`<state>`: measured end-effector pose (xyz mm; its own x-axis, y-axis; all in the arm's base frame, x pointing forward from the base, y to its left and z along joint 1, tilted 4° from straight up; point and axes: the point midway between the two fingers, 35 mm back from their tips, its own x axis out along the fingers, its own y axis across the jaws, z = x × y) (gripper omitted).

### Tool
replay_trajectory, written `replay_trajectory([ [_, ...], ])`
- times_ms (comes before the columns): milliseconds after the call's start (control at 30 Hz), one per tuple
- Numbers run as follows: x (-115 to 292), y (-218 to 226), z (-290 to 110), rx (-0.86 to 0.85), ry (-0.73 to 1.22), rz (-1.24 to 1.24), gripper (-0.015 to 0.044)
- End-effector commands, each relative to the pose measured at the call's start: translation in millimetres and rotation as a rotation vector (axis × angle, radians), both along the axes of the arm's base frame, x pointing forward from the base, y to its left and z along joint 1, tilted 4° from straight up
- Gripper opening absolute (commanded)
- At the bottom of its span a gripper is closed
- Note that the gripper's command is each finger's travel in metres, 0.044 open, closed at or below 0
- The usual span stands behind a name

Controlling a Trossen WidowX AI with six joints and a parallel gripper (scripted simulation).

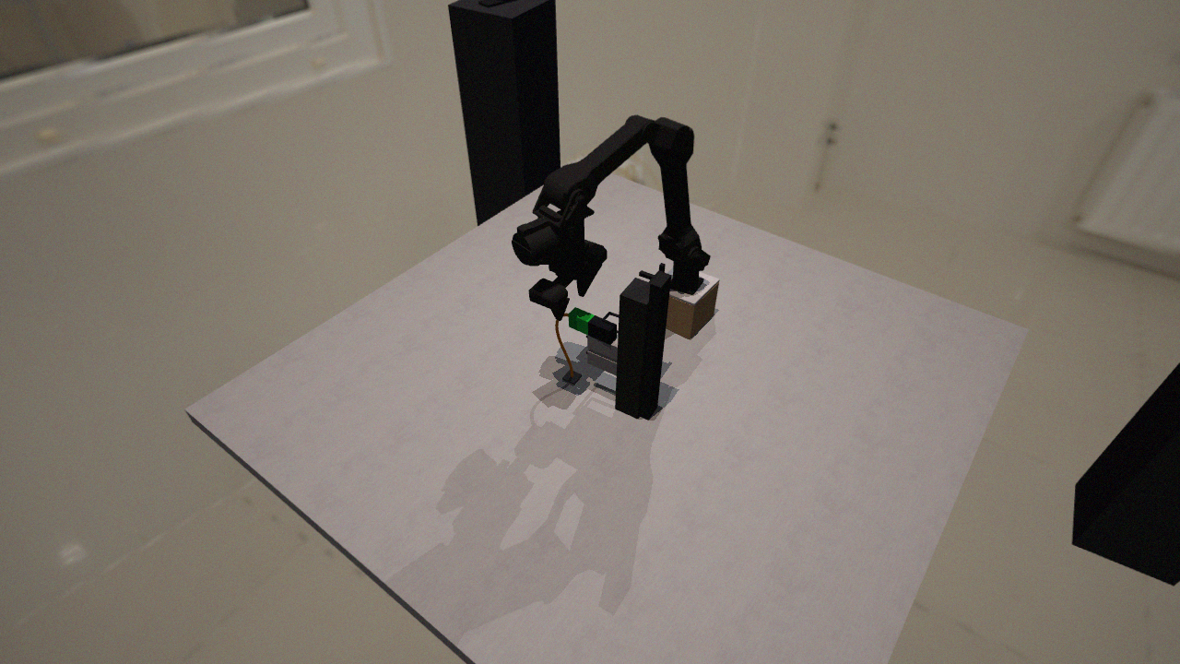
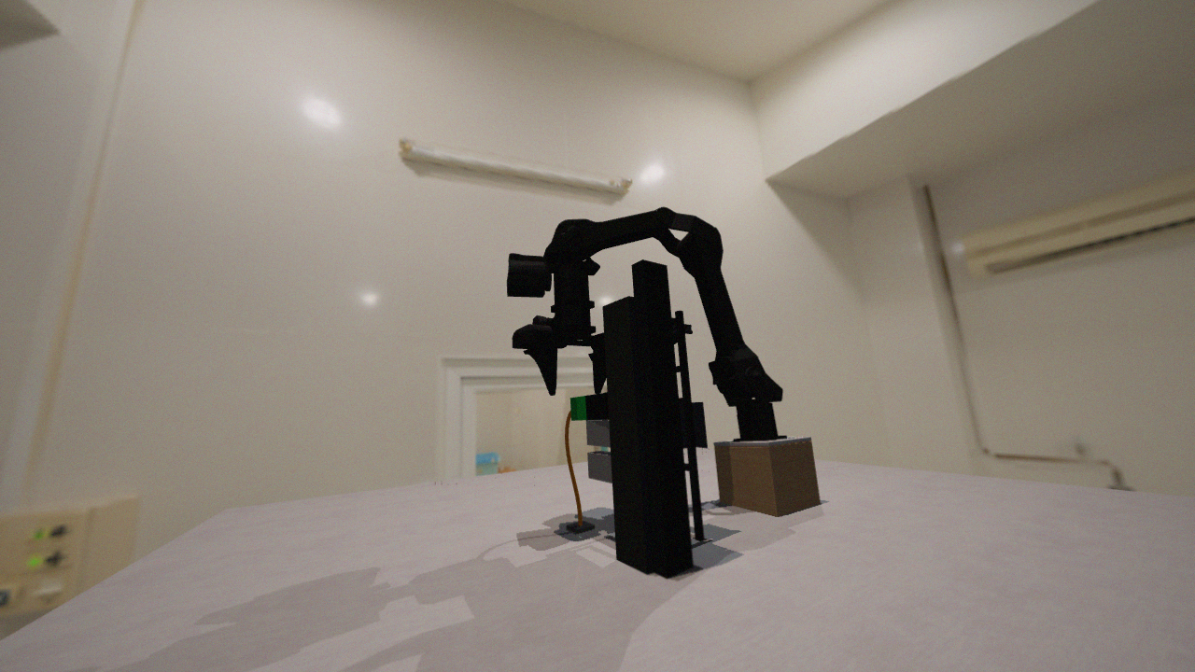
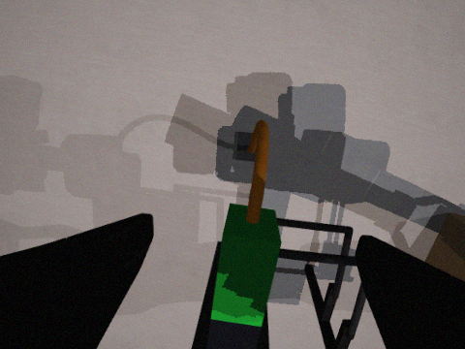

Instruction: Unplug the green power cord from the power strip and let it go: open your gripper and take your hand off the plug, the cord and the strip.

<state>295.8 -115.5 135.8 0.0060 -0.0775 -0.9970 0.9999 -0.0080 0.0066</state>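
The green plug (image 1: 581,320) (image 2: 578,408) (image 3: 247,257) stands level in the air with a dark block at its inner end. It juts out farther than the grey blocks (image 1: 602,348) (image 2: 597,431) below it. Its orange cord (image 1: 563,347) (image 2: 570,468) (image 3: 258,179) hangs down to a small dark base (image 1: 571,377) (image 2: 579,526) on the table. The black upright (image 1: 639,355) (image 2: 647,434), seemingly the power strip, hides any contact with the plug, so I cannot tell whether it is seated. My gripper (image 1: 572,305) (image 2: 574,392) (image 3: 255,237) is open and empty, fingertips wide apart just above the plug.
A thin black frame (image 3: 315,224) stands beside the plug, near my right fingertip in the wrist view. The arm's brown base box (image 1: 691,309) (image 2: 766,476) stands behind the upright. Larger black pillars (image 1: 515,107) stand around the table (image 1: 784,412).
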Motion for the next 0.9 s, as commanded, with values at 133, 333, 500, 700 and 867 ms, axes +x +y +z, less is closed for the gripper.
replay_trajectory([
  [133,-2.3,-47.3,12.8,-0.006,-0.002,-0.008,0.044],
  [333,-2.3,-47.3,12.8,-0.006,-0.002,-0.008,0.044],
  [500,-2.3,-47.3,12.8,-0.006,-0.002,-0.008,0.044],
  [700,-2.3,-47.3,12.8,-0.006,-0.002,-0.008,0.044],
  [867,-2.3,-47.3,12.8,-0.006,-0.002,-0.008,0.044],
])
